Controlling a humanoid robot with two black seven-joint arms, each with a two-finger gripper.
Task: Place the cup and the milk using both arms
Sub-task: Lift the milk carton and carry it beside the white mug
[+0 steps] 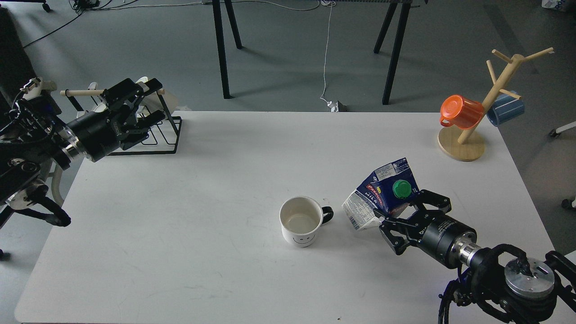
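The white cup (301, 221) with a black handle and a smiley face stands upright near the middle of the white table (202, 234), handle to the right. My right gripper (402, 215) is shut on the blue and white milk carton (380, 192) with a green cap, holding it tilted just right of the cup. My left gripper (141, 108) is open and empty at the table's far left corner, over the black wire rack (164, 135).
A wooden mug tree (488, 101) with an orange mug (460, 111) and a blue mug (506, 108) stands at the far right corner. Black table legs (221, 45) stand on the floor beyond the table.
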